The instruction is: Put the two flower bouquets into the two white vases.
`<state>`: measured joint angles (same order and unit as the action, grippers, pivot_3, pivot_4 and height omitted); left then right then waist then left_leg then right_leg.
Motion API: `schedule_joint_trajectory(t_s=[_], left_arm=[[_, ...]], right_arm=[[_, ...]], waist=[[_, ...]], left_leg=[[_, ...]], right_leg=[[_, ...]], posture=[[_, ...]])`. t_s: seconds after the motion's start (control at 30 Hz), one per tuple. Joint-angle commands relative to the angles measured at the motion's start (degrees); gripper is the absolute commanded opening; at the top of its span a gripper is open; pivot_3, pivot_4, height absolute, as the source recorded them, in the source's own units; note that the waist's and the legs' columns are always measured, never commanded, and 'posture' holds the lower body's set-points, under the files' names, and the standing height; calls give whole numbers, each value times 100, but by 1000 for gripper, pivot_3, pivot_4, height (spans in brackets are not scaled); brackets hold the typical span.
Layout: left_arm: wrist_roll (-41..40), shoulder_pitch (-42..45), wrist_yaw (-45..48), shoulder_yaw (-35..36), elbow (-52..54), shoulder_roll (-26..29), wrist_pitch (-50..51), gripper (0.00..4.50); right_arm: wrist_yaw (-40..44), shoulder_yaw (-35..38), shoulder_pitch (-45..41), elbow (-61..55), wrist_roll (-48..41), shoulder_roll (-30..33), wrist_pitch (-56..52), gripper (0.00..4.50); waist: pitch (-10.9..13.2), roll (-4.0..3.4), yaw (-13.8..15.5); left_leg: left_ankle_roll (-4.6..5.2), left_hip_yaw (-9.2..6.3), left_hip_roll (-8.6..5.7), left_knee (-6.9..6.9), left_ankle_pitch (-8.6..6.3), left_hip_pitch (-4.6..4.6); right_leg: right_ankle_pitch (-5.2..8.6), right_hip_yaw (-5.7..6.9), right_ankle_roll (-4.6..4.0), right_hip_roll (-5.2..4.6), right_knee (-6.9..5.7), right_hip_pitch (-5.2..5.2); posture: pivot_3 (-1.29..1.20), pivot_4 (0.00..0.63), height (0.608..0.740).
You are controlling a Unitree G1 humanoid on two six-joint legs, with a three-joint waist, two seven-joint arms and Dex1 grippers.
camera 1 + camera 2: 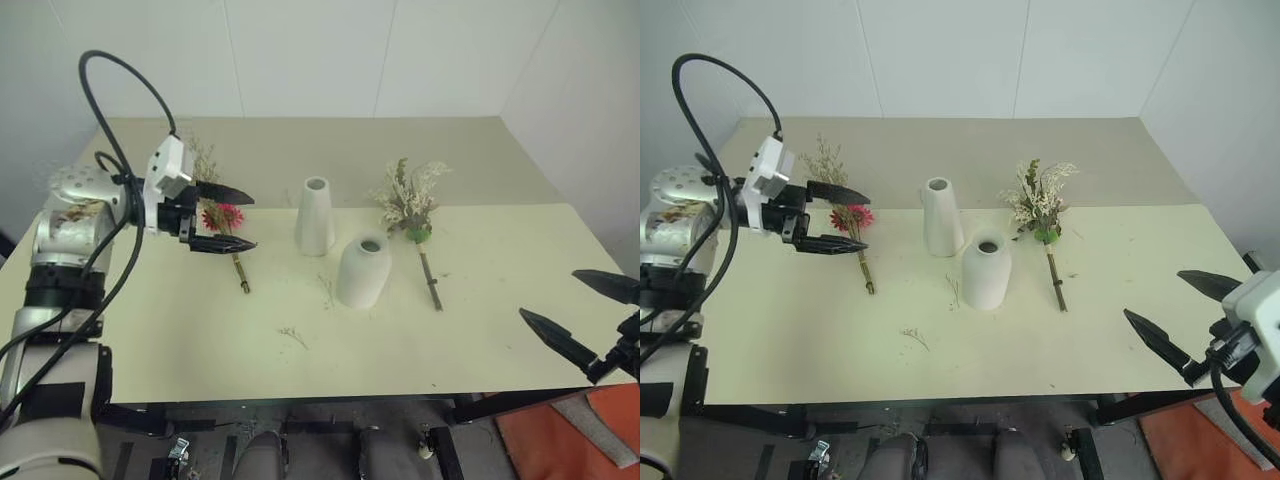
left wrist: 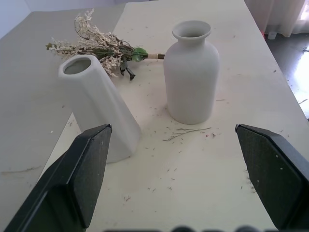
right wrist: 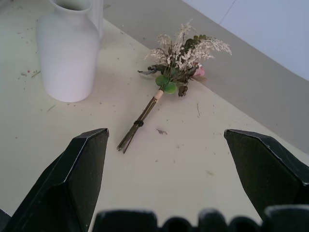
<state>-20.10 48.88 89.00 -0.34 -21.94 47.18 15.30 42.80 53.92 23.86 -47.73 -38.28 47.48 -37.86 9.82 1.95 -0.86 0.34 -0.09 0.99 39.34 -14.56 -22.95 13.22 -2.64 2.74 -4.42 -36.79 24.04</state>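
Note:
The tall cone vase [image 1: 315, 215] and the shorter bell vase [image 1: 363, 272] stand upright at the table's middle. A bouquet with a red daisy [image 1: 222, 216] lies flat to their left, its stem toward the front edge. My left gripper [image 1: 252, 221] hovers open just above that bloom, pointing toward the vases, nothing between its fingers. The cream-and-green bouquet [image 1: 410, 205] lies right of the vases, stem [image 1: 432, 285] toward the front. My right gripper [image 1: 548, 294] is open and empty off the table's front right corner, aimed at this bouquet [image 3: 181, 55] and the bell vase [image 3: 67, 53].
The pale table [image 1: 500, 250] carries small plant crumbs [image 1: 293, 335] in front of the vases. White walls close the back and right. An orange patch of floor [image 1: 600, 435] lies below the front right corner.

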Motion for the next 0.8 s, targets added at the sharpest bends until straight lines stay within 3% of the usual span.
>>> schedule_joint_trajectory(t_s=[0.03,0.37,0.8], left_arm=[[-212,-184,-220,320,546,174,237,4475],[-544,-1083,-666,840,1460,469,672,4475],[-582,-1459,-1310,976,1654,557,891,4475]], right_arm=[[100,-34,-156,140,49,175,173,4500],[333,-647,-886,836,256,708,199,4500],[226,-1231,-1567,1237,506,882,83,4500]], waist=[[0,0,7],[0,0,22],[0,0,5]], left_leg=[[0,0,0,0,0,1],[0,0,0,0,0,0],[0,1,0,0,0,1]], right_leg=[[0,0,0,-1,-2,0],[0,2,0,0,1,1],[0,1,0,0,1,1]], posture=[[0,150,740],[0,150,740],[0,150,740]])
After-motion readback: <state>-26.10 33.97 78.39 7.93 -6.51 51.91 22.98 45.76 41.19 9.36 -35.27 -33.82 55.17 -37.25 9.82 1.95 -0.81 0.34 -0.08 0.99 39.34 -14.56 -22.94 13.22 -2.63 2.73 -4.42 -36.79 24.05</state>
